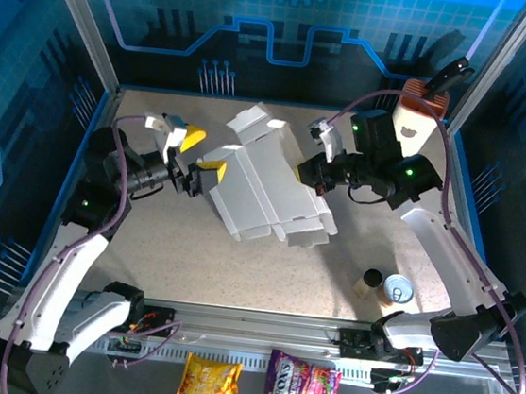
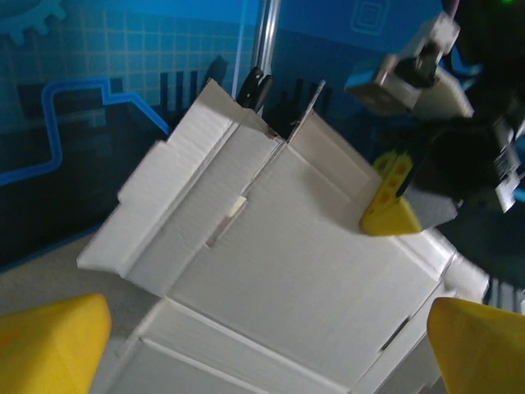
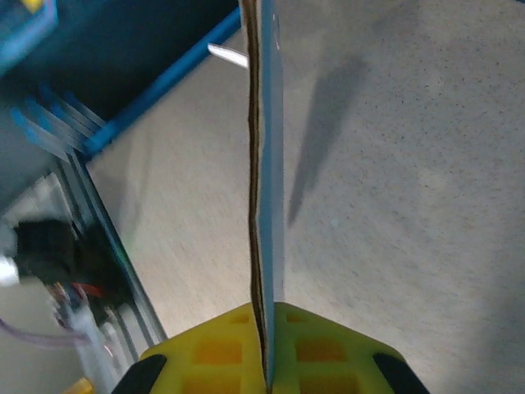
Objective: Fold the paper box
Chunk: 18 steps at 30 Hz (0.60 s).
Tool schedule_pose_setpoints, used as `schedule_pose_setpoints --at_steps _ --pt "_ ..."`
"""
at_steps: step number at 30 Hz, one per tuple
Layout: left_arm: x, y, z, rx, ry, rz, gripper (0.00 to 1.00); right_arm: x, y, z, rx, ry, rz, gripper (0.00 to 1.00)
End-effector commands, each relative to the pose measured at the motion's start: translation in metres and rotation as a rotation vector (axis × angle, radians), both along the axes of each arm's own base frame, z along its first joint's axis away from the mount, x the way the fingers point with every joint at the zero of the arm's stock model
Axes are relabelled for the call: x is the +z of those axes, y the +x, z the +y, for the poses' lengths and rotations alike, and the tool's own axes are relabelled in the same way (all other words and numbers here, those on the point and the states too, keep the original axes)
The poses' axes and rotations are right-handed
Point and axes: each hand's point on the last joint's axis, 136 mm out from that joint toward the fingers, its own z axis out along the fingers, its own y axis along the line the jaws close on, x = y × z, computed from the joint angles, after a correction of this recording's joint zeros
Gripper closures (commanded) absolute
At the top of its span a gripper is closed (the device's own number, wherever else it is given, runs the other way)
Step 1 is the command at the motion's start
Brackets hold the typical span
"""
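The pale grey-white creased cardboard paper box [image 1: 265,183] is held aslant above the middle of the speckled beige tabletop [image 1: 190,255], between the two arms. The right gripper [image 1: 315,173] is clamped tight on its right edge. Seen from that wrist, a thin wall of card stands pinched between the yellow pads [image 3: 213,353]. The left gripper [image 1: 202,152] sits just at the box's left end, its yellow fingers spread wide and gripping nothing, with the card facing the gap between them. Whether a tip touches it I can't tell.
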Motion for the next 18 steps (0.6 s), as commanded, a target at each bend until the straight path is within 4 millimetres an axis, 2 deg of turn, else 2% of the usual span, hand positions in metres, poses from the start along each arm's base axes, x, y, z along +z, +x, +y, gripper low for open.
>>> schedule_pose_setpoints --at_steps 1,4,8,12,18 --pt "-0.003 0.011 0.0 0.018 -0.09 0.159 0.0 0.022 0.025 0.006 -0.115 0.281 0.099 1.0" --pt "-0.011 0.024 -0.002 0.027 -0.129 0.24 0.0 -0.006 0.041 -0.001 -0.187 0.334 0.205 1.0" --pt "-0.032 0.041 0.0 0.077 -0.171 0.34 0.07 -0.058 0.054 -0.009 -0.268 0.314 0.392 1.0" --pt "-0.067 0.054 -0.005 0.112 -0.181 0.478 0.12 -0.107 0.059 -0.008 -0.296 0.258 0.522 1.0" --pt "-0.124 0.053 -0.03 0.088 -0.128 0.64 0.19 -0.153 0.06 -0.023 -0.35 0.1 0.542 1.0"
